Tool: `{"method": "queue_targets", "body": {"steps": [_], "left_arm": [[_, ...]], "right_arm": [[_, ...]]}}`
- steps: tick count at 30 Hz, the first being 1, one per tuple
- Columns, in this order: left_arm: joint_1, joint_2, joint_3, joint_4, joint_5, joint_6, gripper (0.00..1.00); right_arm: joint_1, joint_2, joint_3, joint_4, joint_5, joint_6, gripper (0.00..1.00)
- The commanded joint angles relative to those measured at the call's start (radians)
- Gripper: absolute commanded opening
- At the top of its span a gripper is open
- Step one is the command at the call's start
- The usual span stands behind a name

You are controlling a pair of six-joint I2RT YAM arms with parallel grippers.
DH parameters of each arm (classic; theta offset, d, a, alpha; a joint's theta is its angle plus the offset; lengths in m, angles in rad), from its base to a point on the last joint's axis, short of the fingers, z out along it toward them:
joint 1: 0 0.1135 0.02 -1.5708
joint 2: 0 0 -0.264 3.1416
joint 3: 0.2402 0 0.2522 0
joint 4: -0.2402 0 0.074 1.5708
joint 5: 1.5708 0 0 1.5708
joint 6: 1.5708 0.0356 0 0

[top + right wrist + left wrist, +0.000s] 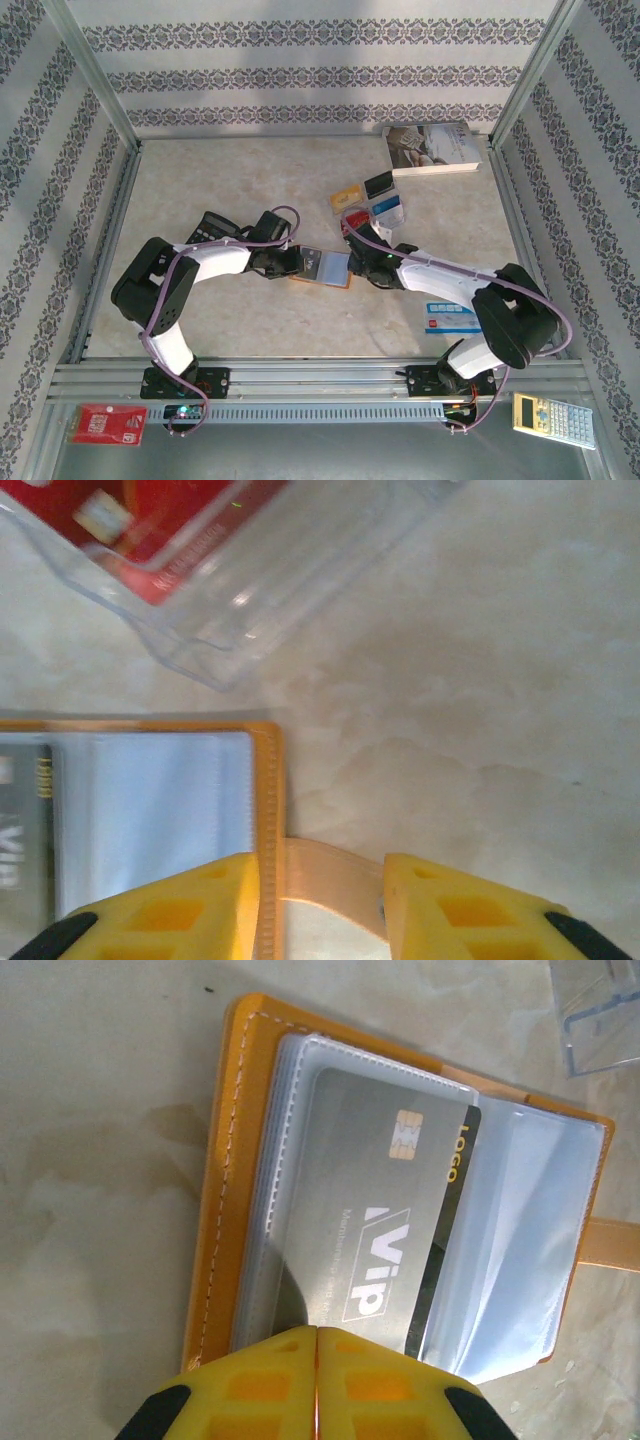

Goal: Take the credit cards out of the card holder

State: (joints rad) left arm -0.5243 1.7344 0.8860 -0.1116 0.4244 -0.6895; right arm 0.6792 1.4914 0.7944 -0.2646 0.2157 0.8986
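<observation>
While card holder (225, 1210) sleeves 1 VIP card (390, 1210), left tool (317, 1335) is closed, right tool (320, 865) parted, empty.

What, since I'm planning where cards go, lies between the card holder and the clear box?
Nothing: the right wrist view shows bare table between the card holder and the clear box.

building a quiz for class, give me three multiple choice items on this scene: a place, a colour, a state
1. Where does the card holder lie? A far left corner; B between the two hands; C far right corner.
2. What colour is the card tucked in it? A red; B green; C grey.
3. How is the left hand? A shut; B wide open; C half open.
Answers: B, it sits between the left hand and the right hand; C, the VIP card is grey; A, its fingers meet.
</observation>
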Motion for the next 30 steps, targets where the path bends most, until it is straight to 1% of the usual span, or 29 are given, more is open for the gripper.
{"method": "queue_targets", "body": {"steps": [1,5,8,13,16,19,25,30], "left_arm": [[-0.008,-0.02,-0.038,-0.091,-0.051,-0.003,0.08],[-0.008,-0.068,-0.082,-0.092,-0.077,-0.019,0.08],[-0.009,-0.115,-0.108,-0.12,-0.108,-0.017,0.07],[-0.006,-0.227,-0.141,-0.184,-0.157,0.0,0.07],[0.0,-0.282,-0.129,-0.196,-0.155,0.01,0.07],[0.007,-0.314,-0.109,-0.19,-0.148,0.011,0.08],[0.04,-0.302,-0.091,-0.141,-0.153,-0.001,0.11],[0.049,-0.231,-0.062,-0.093,-0.119,-0.011,0.11]], "right_arm": [[-0.028,0.031,0.0,0.1,-0.14,-0.024,0.4],[-0.02,0.12,0.055,0.159,-0.279,-0.052,0.39],[0.0,0.182,0.109,0.162,-0.331,-0.073,0.36],[0.027,0.192,0.142,0.151,-0.291,-0.071,0.35],[0.021,0.168,0.143,0.145,-0.252,-0.08,0.36],[0.016,0.155,0.153,0.147,-0.273,-0.107,0.36],[0.029,0.219,0.182,0.229,-0.435,-0.128,0.35],[0.039,0.273,0.194,0.294,-0.498,-0.112,0.3]]}}
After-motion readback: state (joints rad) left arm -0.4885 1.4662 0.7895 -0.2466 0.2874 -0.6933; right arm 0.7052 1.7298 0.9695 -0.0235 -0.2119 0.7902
